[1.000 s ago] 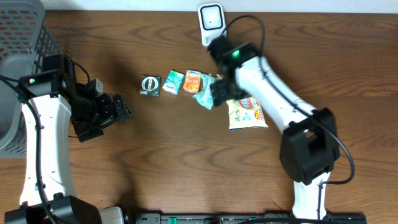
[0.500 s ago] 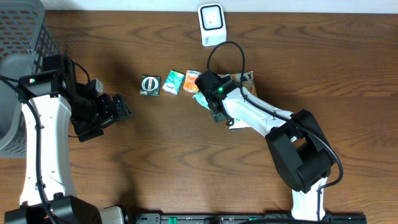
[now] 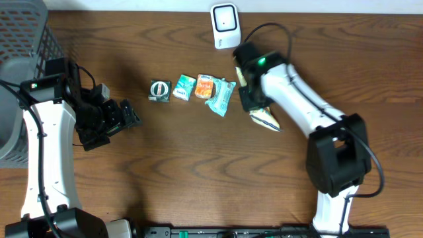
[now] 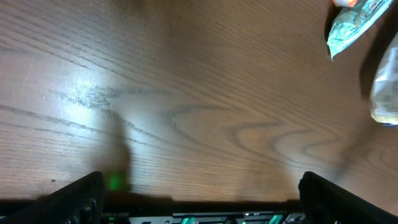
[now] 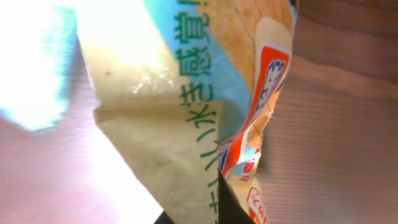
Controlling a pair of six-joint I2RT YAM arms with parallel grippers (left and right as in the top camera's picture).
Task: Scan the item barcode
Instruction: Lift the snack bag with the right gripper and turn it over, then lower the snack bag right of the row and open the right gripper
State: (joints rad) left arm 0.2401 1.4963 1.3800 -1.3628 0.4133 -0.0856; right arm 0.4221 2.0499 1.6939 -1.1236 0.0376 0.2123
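Observation:
The item, a cream snack bag with orange and blue print, is crumpled in my right gripper, which is shut on its upper edge just right of the row of packets. In the right wrist view the bag fills the frame and the dark fingertips of the right gripper pinch it at the bottom. The white barcode scanner stands at the table's back edge, behind the right arm. My left gripper is open over bare wood at the left; its fingers frame an empty gap.
A row of small packets lies mid-table: a dark round one, a green one, an orange one and a teal bag. A grey mesh basket fills the back left corner.
My right gripper has shut on the snack bag and bunched it up on the table, where it lay flat a second ago. The left arm has not moved.

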